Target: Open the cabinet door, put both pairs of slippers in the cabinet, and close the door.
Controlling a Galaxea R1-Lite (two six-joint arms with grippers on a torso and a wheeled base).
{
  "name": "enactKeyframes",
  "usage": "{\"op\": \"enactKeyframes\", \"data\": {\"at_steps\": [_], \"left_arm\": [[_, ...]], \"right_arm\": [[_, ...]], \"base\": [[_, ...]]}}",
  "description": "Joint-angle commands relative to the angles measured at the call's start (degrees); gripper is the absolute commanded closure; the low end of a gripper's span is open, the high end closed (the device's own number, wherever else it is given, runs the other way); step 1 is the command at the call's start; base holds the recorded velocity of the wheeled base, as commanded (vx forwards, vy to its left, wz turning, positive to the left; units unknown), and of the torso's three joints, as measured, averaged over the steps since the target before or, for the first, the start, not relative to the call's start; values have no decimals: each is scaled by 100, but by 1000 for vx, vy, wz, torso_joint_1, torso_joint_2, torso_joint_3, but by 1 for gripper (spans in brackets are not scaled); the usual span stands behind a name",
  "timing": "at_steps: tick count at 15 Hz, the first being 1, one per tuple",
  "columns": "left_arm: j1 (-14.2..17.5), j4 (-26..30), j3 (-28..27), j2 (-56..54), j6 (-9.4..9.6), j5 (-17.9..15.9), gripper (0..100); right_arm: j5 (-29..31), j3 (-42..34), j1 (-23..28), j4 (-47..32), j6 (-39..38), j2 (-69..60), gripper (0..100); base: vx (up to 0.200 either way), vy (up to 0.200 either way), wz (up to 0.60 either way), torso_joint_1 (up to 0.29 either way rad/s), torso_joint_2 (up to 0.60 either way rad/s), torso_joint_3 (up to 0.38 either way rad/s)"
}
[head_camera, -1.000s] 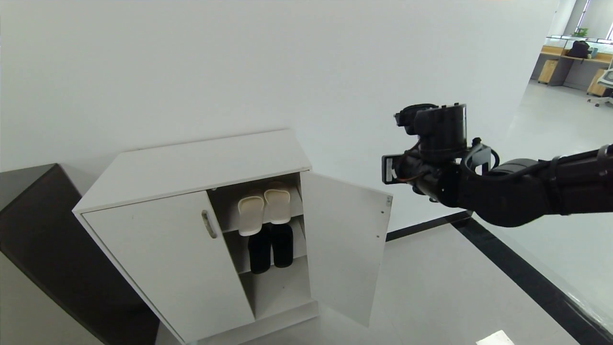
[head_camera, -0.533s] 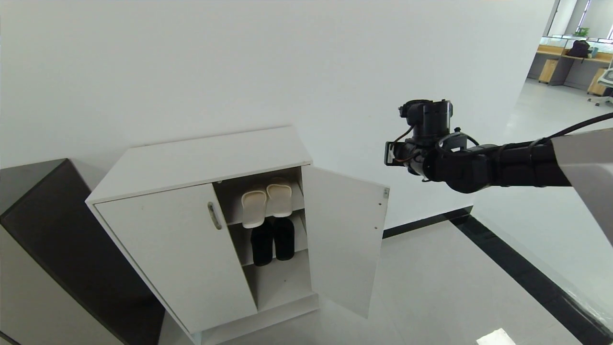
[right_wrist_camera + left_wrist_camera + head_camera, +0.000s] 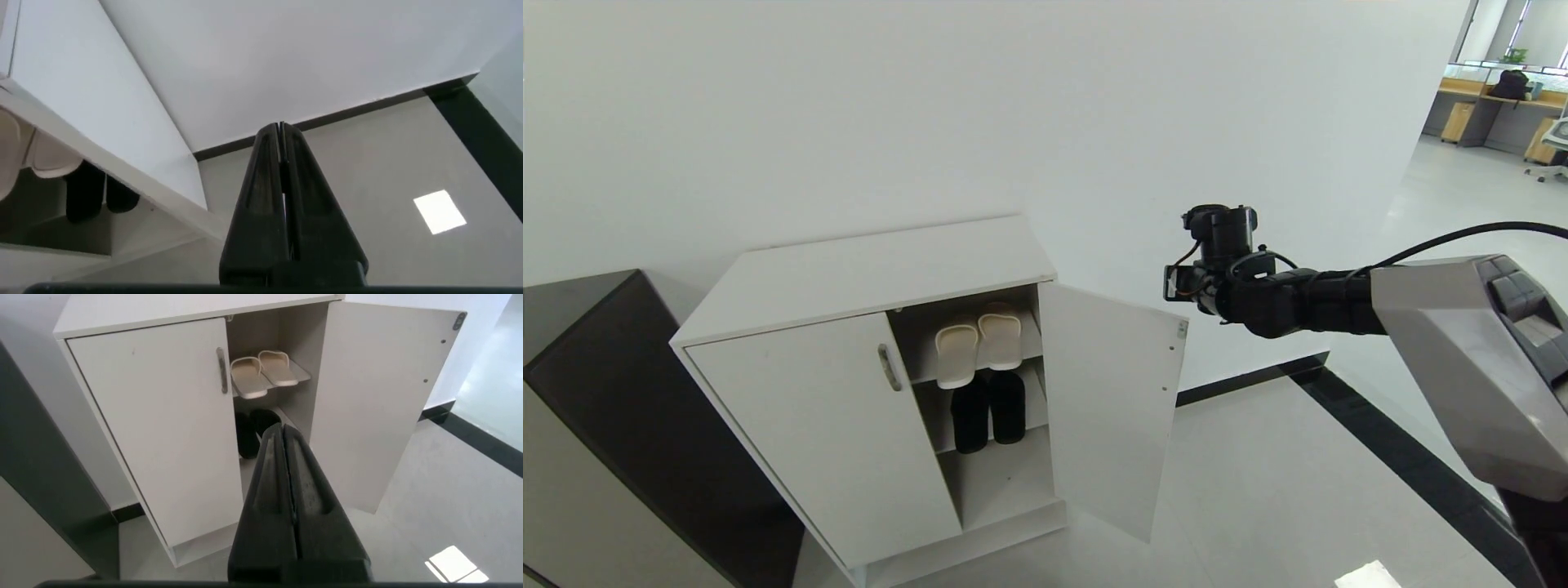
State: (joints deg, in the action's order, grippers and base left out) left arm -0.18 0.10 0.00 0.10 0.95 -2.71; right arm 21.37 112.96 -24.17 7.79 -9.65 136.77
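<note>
Both pairs are shelved in the cabinet [image 3: 866,273], white slippers [image 3: 978,343] over black slippers [image 3: 988,416], right door [image 3: 1111,408] open; right gripper [image 3: 282,129], fingers together, is beside its top corner, so I'd push the outer face near the free edge, slowly, until flush.

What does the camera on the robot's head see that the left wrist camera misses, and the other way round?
Extra in the head view: the right arm, stretched out to the right of the open door, and desks in a far room. Extra in the left wrist view: the left gripper, shut, pointing toward the cabinet. In both: the white cabinet with its right door open, cream slippers on the upper shelf, black slippers on the shelf below, and the left door shut.
</note>
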Motion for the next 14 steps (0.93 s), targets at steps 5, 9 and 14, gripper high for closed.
{"op": "enactKeyframes", "data": {"at_steps": [5,9,14], "left_arm": [[1,-1,0,8,-7,-2,100],[1,-1,0,8,-7,-2,100],[1,-1,0,8,-7,-2,100]], "right_arm": [[-10,-46,-44,-6,-98,236,100],[-10,-345,-184,-14,-151,113,100],[-10,-969,-448,30,-195,-308,100]], "base": [[0,0,0,0,0,0],[0,0,0,0,0,0],[0,0,0,0,0,0]]}}
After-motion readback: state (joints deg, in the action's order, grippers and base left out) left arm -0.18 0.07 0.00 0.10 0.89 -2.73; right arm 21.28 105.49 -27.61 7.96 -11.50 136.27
